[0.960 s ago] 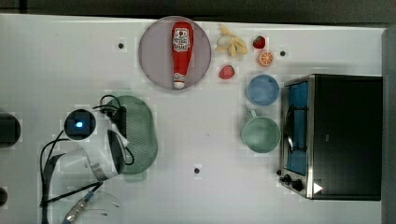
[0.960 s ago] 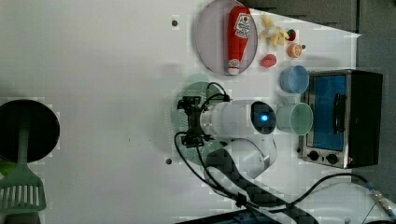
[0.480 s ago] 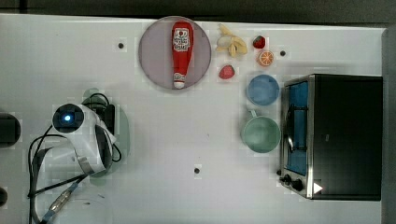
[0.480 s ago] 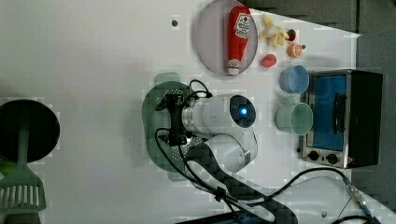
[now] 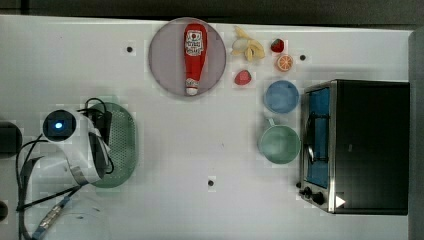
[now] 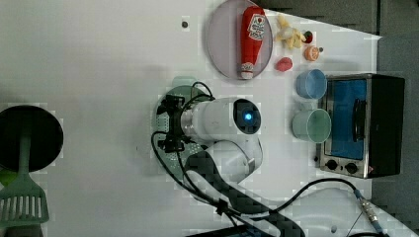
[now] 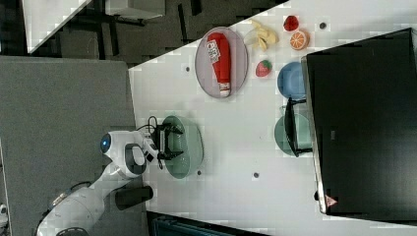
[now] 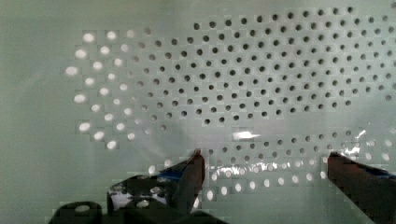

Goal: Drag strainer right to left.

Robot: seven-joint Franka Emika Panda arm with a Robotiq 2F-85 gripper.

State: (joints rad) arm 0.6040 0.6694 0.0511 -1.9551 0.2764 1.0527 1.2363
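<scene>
The large pale mint-green oval plastic strainer (image 5: pixel 120 145) lies on the white bench (image 5: pixel 210 150) at the top view's left, well apart from the cluster of crockery at the top view's right; the white robot arm (image 5: pixel 75 145) covers its left half in the top view. The hand (image 8: pixel 264 161) reaches down inside the strainer, its two dark fingers (image 8: pixel 191 175) spread apart with only the perforated bottom visible between them, close to or touching that bottom, clasping nothing; in the right view the hand (image 7: pixel 169 142) sits over the strainer's (image 7: pixel 184 146) basin.

A round grey plate (image 5: pixel 165 75) carrying a red ketchup bottle (image 5: pixel 193 57) lies near the far edge in the top view; beside it lie a peeled banana (image 5: pixel 246 47), two red strawberries (image 5: pixel 243 77) and an orange half (image 5: pixel 285 62); a small round blue bowl (image 5: pixel 281 96) and a round green mug (image 5: pixel 280 144) stand just beside a black toaster oven (image 5: pixel 360 145). In the left view, a black round pan (image 6: pixel 29 138) and a green slotted spatula (image 6: pixel 22 202) lie at the left view's left.
</scene>
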